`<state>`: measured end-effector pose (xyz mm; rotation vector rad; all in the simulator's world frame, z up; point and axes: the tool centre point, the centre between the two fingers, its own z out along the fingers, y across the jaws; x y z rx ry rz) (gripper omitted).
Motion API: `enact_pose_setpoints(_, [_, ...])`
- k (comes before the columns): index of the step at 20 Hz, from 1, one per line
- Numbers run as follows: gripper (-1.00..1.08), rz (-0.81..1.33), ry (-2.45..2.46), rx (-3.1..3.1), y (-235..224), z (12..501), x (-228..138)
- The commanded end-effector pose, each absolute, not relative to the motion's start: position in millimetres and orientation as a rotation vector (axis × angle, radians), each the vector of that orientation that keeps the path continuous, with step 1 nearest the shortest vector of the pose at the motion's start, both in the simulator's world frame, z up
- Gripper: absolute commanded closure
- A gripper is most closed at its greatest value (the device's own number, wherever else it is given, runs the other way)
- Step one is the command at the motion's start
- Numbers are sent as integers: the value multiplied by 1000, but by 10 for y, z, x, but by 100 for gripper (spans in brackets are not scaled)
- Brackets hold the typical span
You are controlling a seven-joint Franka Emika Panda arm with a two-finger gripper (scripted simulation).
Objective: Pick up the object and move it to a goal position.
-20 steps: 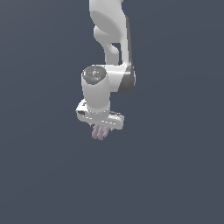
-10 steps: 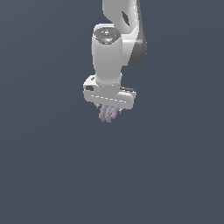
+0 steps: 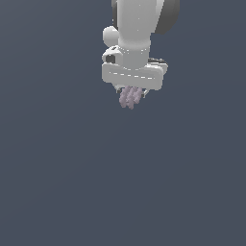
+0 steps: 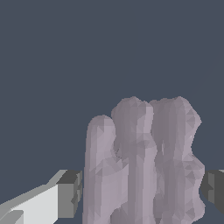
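1. In the exterior view, the white robot arm (image 3: 137, 29) comes in at 12 o'clock and hangs down over a plain dark slate-blue background, right of the picture's centre line and high up.
2. A small round camera housing (image 3: 111, 58) sits on the wrist block at its 9 o'clock side; below it the wide white body of the hand spans sideways.
3. The claw (image 3: 130, 94) points straight down from that body. Its fingers are mostly hidden behind the hand and the load, so only short stubs show.
4. The object (image 3: 130, 97), a pale mauve-grey lumpy cluster of ridged rods, hangs from the claw at its 6 o'clock, upright, its lower end pointing down. Nothing touches it from below; only flat background lies beneath it.
5. In the wrist view, going from 9 o'clock to 3 o'clock: a white finger with a dark grey pad (image 4: 69, 194) sits against one flank of the object (image 4: 144, 166); the object fills the middle as about 3 bumpy columns side by side; a 2nd dark pad (image 4: 214, 187) sits at the other flank.
6. The claw is clenched on the object, with both pads right against its sides.
7. No table surface can be told apart from the background in either view.
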<state>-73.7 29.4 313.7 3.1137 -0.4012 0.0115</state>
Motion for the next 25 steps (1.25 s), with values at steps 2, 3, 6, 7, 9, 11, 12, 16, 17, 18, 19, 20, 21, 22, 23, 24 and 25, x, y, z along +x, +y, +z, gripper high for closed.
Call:
enact_pose_setpoints(2, [108, 9, -401, 3113, 452, 3487, -921])
enact_pose_setpoints(3, [108, 9, -401, 3113, 494, 3585, -970])
enact_pose_setpoints(6, [108, 7, -400, 3113, 616, 3856, -1103])
enact_pose_setpoints(7, [108, 6, -400, 3113, 654, 3939, -1142])
enact_pose_setpoints(9, [108, 5, -399, 3113, 725, 4098, -1218])
enact_pose_setpoints(11, [108, 4, -399, 3114, 790, 4241, -1283])
enact_pose_setpoints(12, [108, 3, -399, 3114, 819, 4304, -1310])
enact_pose_setpoints(16, [108, 2, -398, 3115, 913, 4511, -1400])
enact_pose_setpoints(17, [108, 2, -398, 3115, 932, 4551, -1416])
enact_pose_setpoints(18, [108, 1, -398, 3115, 947, 4585, -1429])
enact_pose_setpoints(19, [108, 1, -398, 3115, 961, 4614, -1440])
enact_pose_setpoints(20, [108, 1, -398, 3115, 973, 4639, -1449])
enact_pose_setpoints(21, [108, 0, -398, 3116, 981, 4658, -1454])
enact_pose_setpoints(22, [108, 0, -398, 3116, 989, 4673, -1458])
enact_pose_setpoints(23, [108, 0, -398, 3116, 995, 4683, -1460])
enact_pose_setpoints(24, [108, 0, -398, 3116, 999, 4689, -1461])
enact_pose_setpoints(25, [108, 0, -398, 3116, 1000, 4690, -1461])
